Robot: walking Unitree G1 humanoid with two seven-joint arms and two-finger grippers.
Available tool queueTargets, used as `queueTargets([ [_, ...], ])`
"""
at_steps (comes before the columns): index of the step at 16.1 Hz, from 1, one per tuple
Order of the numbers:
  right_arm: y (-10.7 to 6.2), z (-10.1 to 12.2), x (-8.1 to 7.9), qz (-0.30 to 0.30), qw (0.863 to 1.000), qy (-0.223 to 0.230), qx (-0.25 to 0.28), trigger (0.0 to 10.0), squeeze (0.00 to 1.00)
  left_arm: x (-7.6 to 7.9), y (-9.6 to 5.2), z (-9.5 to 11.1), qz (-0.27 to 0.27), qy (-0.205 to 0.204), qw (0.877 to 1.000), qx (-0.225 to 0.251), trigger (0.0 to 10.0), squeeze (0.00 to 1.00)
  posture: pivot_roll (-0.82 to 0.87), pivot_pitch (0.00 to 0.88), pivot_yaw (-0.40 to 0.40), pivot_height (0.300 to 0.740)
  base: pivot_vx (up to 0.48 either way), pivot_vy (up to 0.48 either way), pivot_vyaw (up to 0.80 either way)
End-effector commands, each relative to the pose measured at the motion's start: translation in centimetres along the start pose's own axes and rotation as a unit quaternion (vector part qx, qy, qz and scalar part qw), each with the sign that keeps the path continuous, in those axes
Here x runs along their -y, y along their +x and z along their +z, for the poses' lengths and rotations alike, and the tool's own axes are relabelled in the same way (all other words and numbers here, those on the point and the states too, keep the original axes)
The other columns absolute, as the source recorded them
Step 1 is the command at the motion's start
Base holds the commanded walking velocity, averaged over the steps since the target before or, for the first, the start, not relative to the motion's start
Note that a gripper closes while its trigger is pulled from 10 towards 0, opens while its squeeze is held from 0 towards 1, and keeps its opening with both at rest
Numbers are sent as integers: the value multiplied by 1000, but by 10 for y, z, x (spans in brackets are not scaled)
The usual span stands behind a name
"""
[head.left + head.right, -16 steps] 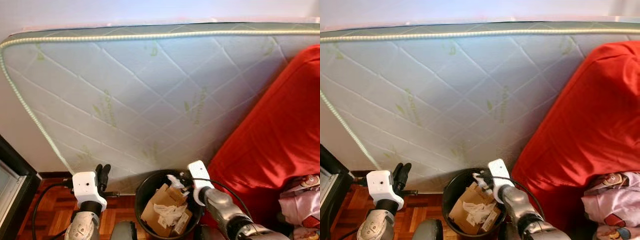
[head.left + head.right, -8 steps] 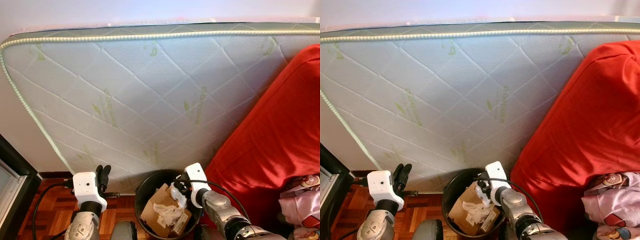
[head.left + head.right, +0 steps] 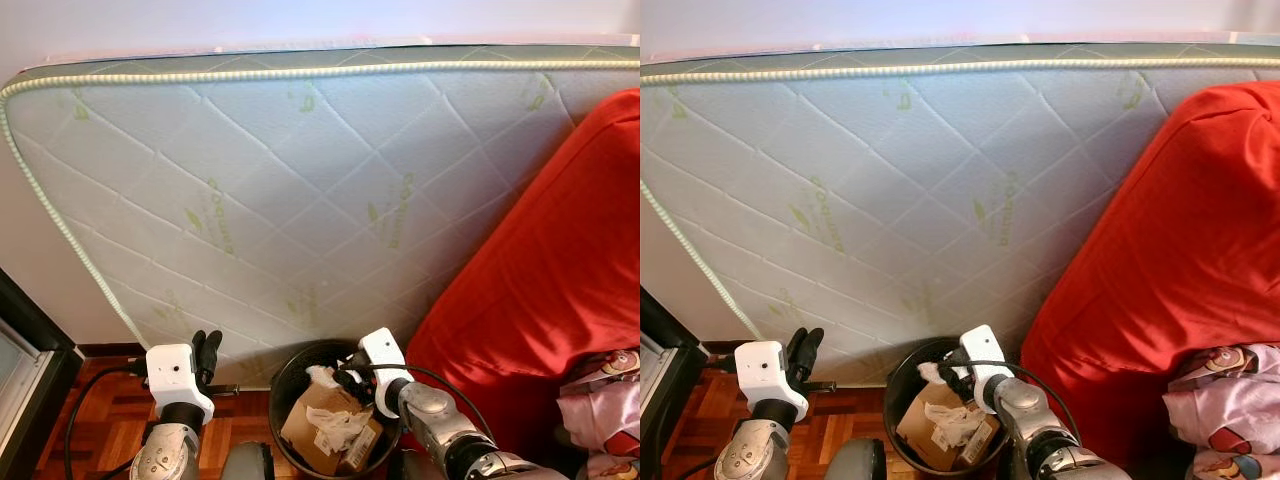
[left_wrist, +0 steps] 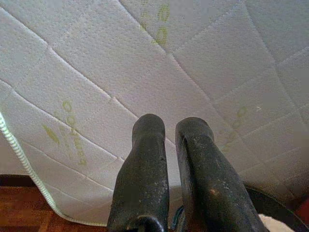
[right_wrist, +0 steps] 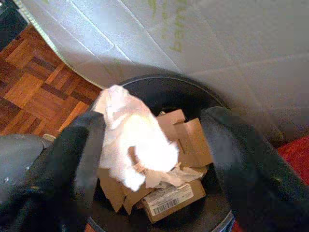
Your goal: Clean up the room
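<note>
A wooden parquet floor (image 3: 100, 410) carries a black bin (image 3: 290, 375) of cardboard and a quilted mattress (image 3: 300, 200) standing on edge.

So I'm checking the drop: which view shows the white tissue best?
The right wrist view: the white tissue is large between the open right gripper fingers over the bin. Eye views show it small.

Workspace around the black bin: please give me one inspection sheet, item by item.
Surface: wooden parquet floor.
Job's things: black bin holding cardboard; white crumpled paper over its mouth.
Clutter: pink patterned cloth.
Grippers: right gripper open over the bin, paper touching one finger; left gripper shut, empty, beside the bin.
Cables: black cable at left arm.
Surroundings: quilted mattress leaning on wall; red cover.
</note>
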State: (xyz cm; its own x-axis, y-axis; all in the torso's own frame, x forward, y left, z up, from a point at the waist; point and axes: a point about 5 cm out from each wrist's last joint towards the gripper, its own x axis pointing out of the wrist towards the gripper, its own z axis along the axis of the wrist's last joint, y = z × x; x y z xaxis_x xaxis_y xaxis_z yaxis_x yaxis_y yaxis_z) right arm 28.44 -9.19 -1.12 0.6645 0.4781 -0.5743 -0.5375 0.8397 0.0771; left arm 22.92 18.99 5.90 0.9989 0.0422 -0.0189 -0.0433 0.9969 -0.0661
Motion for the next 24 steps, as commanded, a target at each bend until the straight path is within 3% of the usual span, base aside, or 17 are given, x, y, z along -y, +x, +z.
queueTargets([
  [1,0,-1,-3,8,1000,-7,1,10000,1000,0,0,2,-1,1,1000,0,10000,0,205,46,-13,614,0,0,0],
  [7,0,-14,-13,16,1000,-22,-13,10000,1000,1,2,2,-4,0,1000,-1,10000,0,206,42,-10,614,0,0,0],
  [11,11,2,-34,28,999,-25,4,10000,1000,0,2,2,-4,1,1000,-2,10000,0,205,42,-8,614,0,0,0],
  [12,12,4,-35,22,999,-29,6,10000,580,1,2,1,-5,2,1000,-4,10000,0,204,40,-9,614,0,0,0],
  [13,14,9,-38,6,1000,-17,18,10000,0,0,1,-4,-5,5,1000,-14,10000,0,205,39,-10,614,0,0,0],
  [15,14,13,-34,-30,999,24,38,10000,0,-1,0,-8,-1,5,1000,-22,10000,0,199,36,-9,614,0,0,0],
  [17,6,8,-15,-95,987,106,69,10000,0,-2,-2,-11,-1,4,1000,-26,10000,0,192,34,-3,614,0,0,0],
  [18,-20,-15,35,-144,976,147,71,10000,0,-3,-1,-12,-1,4,1000,-28,10000,0,185,31,0,629,0,0,0],
  [19,-28,-24,47,-158,973,157,69,10000,0,-3,0,-12,-1,4,1000,-29,10000,0,183,28,1,639,0,0,0],
  [24,-34,-42,46,-180,969,164,51,10000,0,-8,0,-25,2,7,999,-54,10000,0,175,16,8,699,0,0,0],
])
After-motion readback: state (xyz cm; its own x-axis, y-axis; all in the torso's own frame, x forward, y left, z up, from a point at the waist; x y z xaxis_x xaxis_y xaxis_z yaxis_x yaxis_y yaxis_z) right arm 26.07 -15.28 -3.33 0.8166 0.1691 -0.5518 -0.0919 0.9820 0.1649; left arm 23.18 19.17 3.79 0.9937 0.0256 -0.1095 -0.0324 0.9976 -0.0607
